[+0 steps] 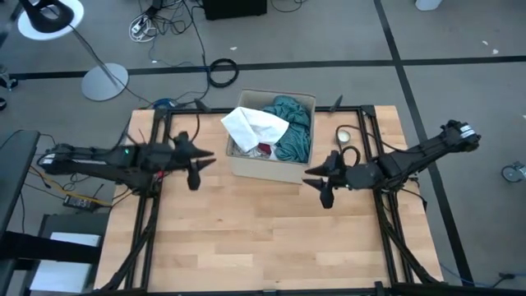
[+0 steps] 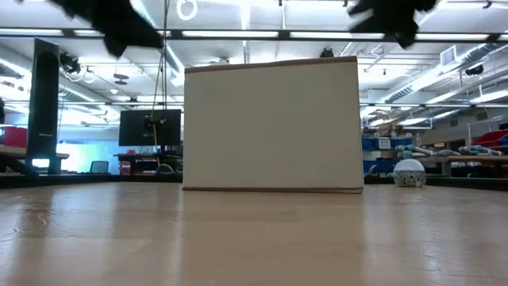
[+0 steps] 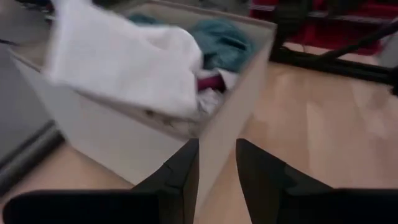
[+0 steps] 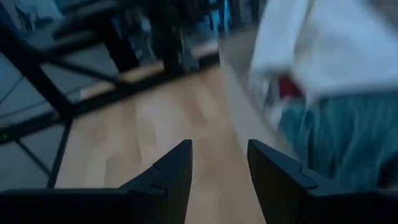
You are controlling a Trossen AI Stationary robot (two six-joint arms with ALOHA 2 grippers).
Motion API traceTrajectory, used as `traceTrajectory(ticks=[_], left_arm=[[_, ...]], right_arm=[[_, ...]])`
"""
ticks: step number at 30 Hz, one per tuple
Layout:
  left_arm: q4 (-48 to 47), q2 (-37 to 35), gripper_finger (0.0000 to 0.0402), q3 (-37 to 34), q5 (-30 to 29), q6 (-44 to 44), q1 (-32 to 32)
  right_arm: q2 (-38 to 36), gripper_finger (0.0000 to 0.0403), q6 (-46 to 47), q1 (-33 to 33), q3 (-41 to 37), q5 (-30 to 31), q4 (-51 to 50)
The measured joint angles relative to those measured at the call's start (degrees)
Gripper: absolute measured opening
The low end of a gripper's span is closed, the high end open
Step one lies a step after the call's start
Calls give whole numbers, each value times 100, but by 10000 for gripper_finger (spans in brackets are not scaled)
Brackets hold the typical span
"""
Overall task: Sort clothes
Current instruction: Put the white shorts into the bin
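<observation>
Both arms flank the box (image 1: 271, 168) at the table's far centre, clothes (image 1: 279, 123) heaped inside: the left gripper (image 1: 196, 168), fingers apart and empty, sits just left of it, farther from it than the right gripper (image 1: 323, 182), likewise spread and empty.

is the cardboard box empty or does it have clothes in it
Not empty: the cardboard box holds a white garment draped over its rim and a teal shirt.
</observation>
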Motion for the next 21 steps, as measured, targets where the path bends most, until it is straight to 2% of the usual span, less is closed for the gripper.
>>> traceTrajectory(ticks=[3,7,13,16,21], left_arm=[[787,-278,110,-877,11,-289,-204],[2188,-289,110,-1944,21,-603,-415],[4395,-153,110,-3208,10,-1077,-775],[4885,-147,110,-3550,-127,-1221,-941],[4881,-140,110,-3676,-237,-1231,-1084]], right_arm=[[7,157,-638,-192,265,4,395],[150,157,-1589,-631,636,1,862],[1014,157,-2295,-1380,1470,-454,950],[1684,157,-2559,-1727,2055,-622,938],[2851,157,-3010,-2320,3236,-690,938]])
